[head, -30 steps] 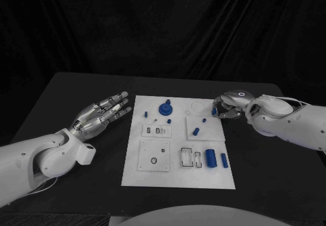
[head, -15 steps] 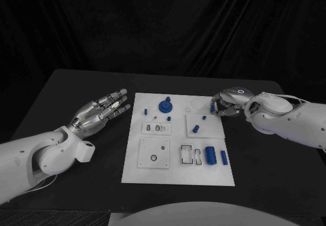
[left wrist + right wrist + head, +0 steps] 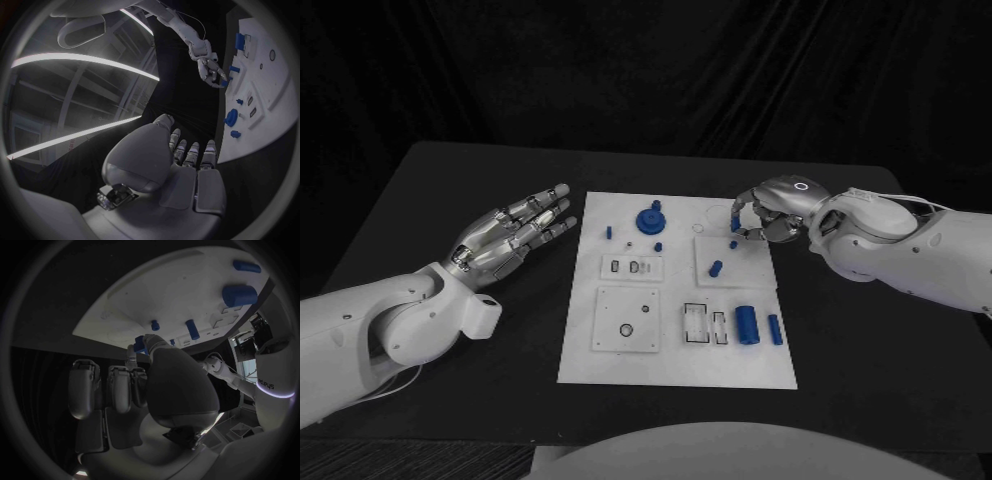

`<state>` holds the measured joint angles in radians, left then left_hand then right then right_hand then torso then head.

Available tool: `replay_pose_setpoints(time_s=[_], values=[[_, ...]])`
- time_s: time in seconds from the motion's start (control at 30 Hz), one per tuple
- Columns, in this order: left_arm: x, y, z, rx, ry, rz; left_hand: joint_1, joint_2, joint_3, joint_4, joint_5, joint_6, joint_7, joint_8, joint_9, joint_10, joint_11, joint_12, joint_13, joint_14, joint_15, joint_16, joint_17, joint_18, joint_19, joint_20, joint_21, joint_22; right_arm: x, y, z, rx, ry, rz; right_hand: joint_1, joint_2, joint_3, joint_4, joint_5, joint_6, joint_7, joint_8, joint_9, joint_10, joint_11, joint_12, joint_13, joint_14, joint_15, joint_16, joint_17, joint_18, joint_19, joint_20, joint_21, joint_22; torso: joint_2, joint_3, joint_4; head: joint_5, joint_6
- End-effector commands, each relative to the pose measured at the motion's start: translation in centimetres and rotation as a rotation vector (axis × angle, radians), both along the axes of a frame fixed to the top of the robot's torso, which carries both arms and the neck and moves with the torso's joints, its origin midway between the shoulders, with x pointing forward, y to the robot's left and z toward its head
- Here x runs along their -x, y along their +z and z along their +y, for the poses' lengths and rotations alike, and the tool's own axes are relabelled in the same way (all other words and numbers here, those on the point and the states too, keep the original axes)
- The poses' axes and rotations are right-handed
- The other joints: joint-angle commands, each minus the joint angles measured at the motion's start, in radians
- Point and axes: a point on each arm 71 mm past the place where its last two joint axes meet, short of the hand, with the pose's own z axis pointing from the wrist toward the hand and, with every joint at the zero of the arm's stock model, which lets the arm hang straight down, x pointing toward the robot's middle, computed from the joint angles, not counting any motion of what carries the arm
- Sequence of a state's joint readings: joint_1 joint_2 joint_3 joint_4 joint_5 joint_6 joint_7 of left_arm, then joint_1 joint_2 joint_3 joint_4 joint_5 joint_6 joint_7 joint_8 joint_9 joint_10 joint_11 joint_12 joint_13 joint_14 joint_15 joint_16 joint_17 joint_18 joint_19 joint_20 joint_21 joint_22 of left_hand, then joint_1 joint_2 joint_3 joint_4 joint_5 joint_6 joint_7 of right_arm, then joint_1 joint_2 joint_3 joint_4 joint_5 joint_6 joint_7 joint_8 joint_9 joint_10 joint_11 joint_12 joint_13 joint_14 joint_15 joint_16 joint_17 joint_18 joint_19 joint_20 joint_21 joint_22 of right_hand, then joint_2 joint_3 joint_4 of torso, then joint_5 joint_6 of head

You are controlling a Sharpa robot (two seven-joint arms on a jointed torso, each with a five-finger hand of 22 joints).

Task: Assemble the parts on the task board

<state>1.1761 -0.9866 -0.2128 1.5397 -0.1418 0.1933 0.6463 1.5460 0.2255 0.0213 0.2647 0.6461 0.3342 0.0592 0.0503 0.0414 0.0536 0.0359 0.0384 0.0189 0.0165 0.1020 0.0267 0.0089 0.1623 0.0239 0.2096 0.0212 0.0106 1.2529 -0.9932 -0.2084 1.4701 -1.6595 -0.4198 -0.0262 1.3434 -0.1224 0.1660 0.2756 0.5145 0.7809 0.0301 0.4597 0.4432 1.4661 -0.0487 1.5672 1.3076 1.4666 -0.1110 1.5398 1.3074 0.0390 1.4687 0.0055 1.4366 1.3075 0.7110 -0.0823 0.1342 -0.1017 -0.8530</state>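
Note:
The white task board (image 3: 678, 345) lies mid-table. On it are a blue round knob (image 3: 649, 222), short blue pegs (image 3: 715, 268), a thick blue cylinder (image 3: 746, 324) and a slim one (image 3: 773, 328). My right hand (image 3: 769, 215) hovers with curled fingers over the board's far right corner. In the right wrist view it pinches a small blue part (image 3: 138, 346) at the thumb tip, above the board (image 3: 175, 295). My left hand (image 3: 516, 232) is held flat, fingers apart, left of the board and holding nothing. The left wrist view shows the right hand (image 3: 211, 70) at the board's edge (image 3: 275, 85).
Black table (image 3: 444, 200) surrounds the board on all sides. The board carries raised white plates with slots and holes (image 3: 629, 325) in its near half. A black curtain closes the back.
My right hand has moved inward from the board's right edge over its far right corner, carrying the small blue part. The left hand has barely moved.

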Motion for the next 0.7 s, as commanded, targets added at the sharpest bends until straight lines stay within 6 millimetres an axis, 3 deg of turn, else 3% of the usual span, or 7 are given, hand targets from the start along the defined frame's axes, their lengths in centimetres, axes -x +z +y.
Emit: replay_pose_setpoints(time_s=[0.03, 0.17, 0.37, 0.7], values=[[0.1, 0.0, -0.2, 0.008, -0.011, -0.001, 0.008, -0.001, 0.005, 0.001, 0.002, -0.007, 0.0, -0.002, -0.001, -0.006, 0.003, 0.003, -0.001, -0.003, 0.007, -0.004, 0.0, 0.015, -0.003, 0.006, -0.006, -0.001, 0.0, 0.4, 1.2, -0.023, 0.011, -0.026, 0.003, 0.006, 0.009, -0.001, 0.007, 0.003, 0.0, 0.003, -0.001, 0.105, -0.005, 0.004, 0.263, 0.093, -0.004, -0.004, 0.218, -0.007, 0.044, -0.006, -0.004, 0.22, -0.001, -0.0005, -0.0005, 0.004, -0.003], [0.1, 0.0, -0.2, 0.008, -0.012, 0.001, 0.008, -0.001, 0.005, 0.001, 0.002, -0.007, 0.0, -0.002, -0.001, -0.006, 0.003, 0.003, -0.001, -0.003, 0.007, -0.004, 0.0, 0.015, -0.003, 0.006, -0.006, -0.001, 0.0, 0.5, 2.6, -0.035, 0.048, -0.029, 0.004, 0.007, 0.011, -0.002, 0.012, 0.0, 0.001, 0.0, -0.003, 0.105, -0.005, 0.004, 0.263, 0.093, -0.003, -0.005, 0.217, -0.006, 0.044, -0.006, -0.005, 0.22, -0.001, -0.0016, -0.0002, 0.01, -0.003], [0.0, 0.0, -0.4, 0.007, -0.016, 0.003, 0.008, -0.001, 0.006, 0.001, 0.002, -0.007, 0.0, -0.002, -0.001, -0.006, 0.003, 0.003, -0.001, -0.003, 0.007, -0.004, 0.0, 0.015, -0.003, 0.006, -0.006, -0.001, 0.0, 0.6, 5.0, -0.055, 0.11, -0.033, 0.006, 0.008, 0.014, -0.005, 0.016, -0.004, 0.001, -0.002, -0.004, 0.105, -0.005, 0.004, 0.263, 0.093, -0.002, -0.005, 0.216, -0.007, 0.045, -0.005, -0.003, 0.221, -0.001, -0.0002, 0.0048, 0.014, -0.005], [0.0, 0.0, -0.7, 0.009, -0.026, 0.005, 0.008, -0.001, 0.006, 0.001, 0.002, -0.007, 0.0, -0.002, -0.001, -0.006, 0.003, 0.003, -0.001, -0.003, 0.007, -0.004, 0.0, 0.015, -0.003, 0.006, -0.006, -0.001, -0.2, 0.1, 9.1, -0.061, 0.188, -0.007, 0.014, 0.009, 0.023, -0.016, 0.029, -0.009, 0.005, -0.007, -0.007, 0.105, -0.003, 0.004, 0.263, 0.093, 0.001, -0.008, 0.213, -0.007, 0.045, -0.003, -0.002, 0.221, -0.001, 0.0008, 0.0061, 0.023, -0.009]])
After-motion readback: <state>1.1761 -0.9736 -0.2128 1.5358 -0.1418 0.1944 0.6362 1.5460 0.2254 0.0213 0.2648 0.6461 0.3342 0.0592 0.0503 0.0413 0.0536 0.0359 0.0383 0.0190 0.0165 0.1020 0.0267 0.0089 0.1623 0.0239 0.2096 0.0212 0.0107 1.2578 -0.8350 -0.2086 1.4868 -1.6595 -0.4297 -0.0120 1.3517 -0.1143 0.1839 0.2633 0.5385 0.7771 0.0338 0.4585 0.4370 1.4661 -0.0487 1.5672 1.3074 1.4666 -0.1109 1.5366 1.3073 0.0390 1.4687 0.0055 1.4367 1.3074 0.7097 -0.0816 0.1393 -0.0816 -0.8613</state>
